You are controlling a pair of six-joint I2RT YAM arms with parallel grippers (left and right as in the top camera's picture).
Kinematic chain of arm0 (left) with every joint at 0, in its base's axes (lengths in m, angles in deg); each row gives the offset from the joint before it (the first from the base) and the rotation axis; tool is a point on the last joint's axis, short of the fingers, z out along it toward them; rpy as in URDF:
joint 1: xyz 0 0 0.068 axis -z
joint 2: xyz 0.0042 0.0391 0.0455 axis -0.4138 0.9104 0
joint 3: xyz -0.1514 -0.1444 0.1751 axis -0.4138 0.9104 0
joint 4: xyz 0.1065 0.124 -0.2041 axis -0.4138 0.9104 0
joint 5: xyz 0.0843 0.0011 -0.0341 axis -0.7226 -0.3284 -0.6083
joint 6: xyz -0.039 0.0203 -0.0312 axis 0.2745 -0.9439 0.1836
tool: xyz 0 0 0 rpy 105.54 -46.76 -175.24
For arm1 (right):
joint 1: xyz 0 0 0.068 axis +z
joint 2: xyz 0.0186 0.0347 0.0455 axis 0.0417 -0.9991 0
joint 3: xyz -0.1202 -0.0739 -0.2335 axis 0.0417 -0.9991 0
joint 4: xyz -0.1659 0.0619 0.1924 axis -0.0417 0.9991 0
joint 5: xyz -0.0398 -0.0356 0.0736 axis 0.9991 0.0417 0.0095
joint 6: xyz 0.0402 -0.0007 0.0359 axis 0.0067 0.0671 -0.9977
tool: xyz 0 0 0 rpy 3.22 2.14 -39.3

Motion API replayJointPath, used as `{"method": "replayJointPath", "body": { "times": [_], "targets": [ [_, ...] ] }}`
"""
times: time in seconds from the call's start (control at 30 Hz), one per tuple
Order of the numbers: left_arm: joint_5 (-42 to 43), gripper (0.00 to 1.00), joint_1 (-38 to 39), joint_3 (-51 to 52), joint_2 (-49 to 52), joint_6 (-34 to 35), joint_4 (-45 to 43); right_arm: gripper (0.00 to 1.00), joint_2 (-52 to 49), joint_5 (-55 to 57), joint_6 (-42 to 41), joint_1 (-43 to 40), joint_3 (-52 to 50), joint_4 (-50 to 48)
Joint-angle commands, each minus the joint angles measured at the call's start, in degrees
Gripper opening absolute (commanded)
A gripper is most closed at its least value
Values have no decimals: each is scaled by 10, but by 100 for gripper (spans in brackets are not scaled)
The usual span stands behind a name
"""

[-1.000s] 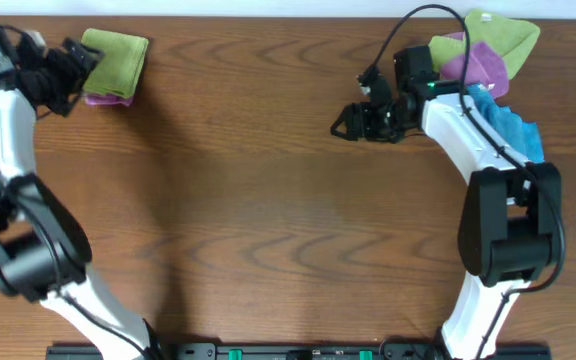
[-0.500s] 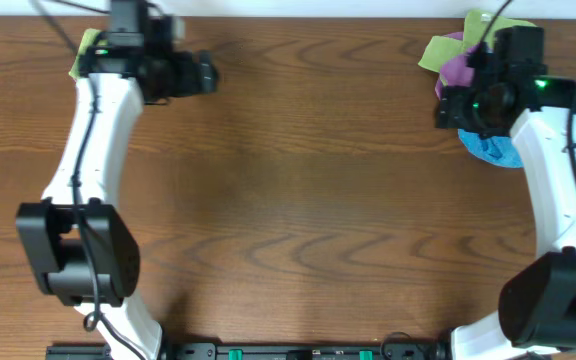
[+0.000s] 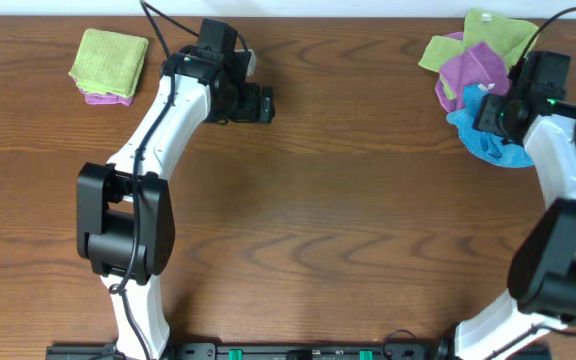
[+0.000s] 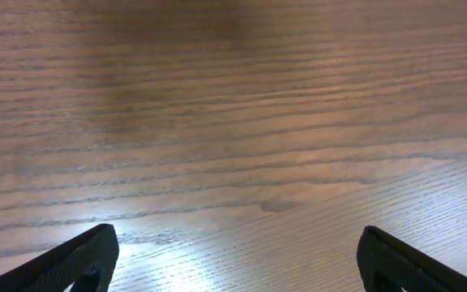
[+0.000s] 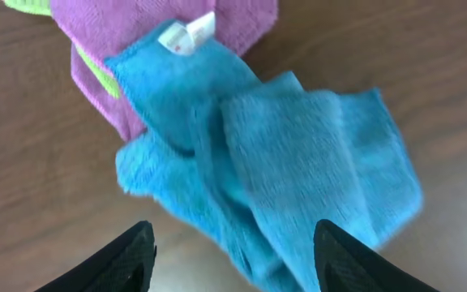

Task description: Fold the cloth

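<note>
The cloth (image 3: 111, 58) is lime-green and lies folded at the table's far left, on top of a folded purple cloth (image 3: 106, 98). My left gripper (image 3: 264, 104) is open and empty, well to the right of the cloth. In the left wrist view (image 4: 237, 259) its fingers are wide apart over bare wood. My right gripper (image 3: 488, 110) is open over the bright blue cloth (image 3: 496, 140) at the far right. The right wrist view shows its fingers (image 5: 233, 247) on either side of the blue cloth (image 5: 298, 154), not closed on it.
At the far right, another green cloth (image 3: 498, 32) is bunched with a purple one (image 3: 468, 68), and the blue cloth lies against them. The purple cloth (image 5: 136, 24) and a white tag (image 5: 186, 34) show in the right wrist view. The table's back edge runs just behind both piles.
My left arm has swung right, away from the folded green cloth, towards the table's middle. My right arm has moved right and now hangs over the blue cloth.
</note>
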Motion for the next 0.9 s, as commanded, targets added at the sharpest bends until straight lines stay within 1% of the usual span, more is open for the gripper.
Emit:
{"method": "replayJointPath", "body": {
  "times": [0.0,0.17,0.3,0.5,0.77,0.87],
  "targets": [
    [-6,95,0,-3,6,-7,2,61,-39,-9,7,-2,-3,-29],
    [-7,95,0,-3,6,-7,2,57,-78,-41,5,-1,-3,-68],
    [-7,95,0,-3,6,-7,2,54,-78,-75,5,4,-2,-85],
    [-15,95,0,-3,7,-7,0,52,-77,-77,5,25,4,-101],
    [-21,95,0,-3,7,-7,0,49,-80,-13,12,30,4,-100],
    [-21,95,0,-3,7,-7,-1,48,-86,-6,16,30,4,-98]
  ]
}}
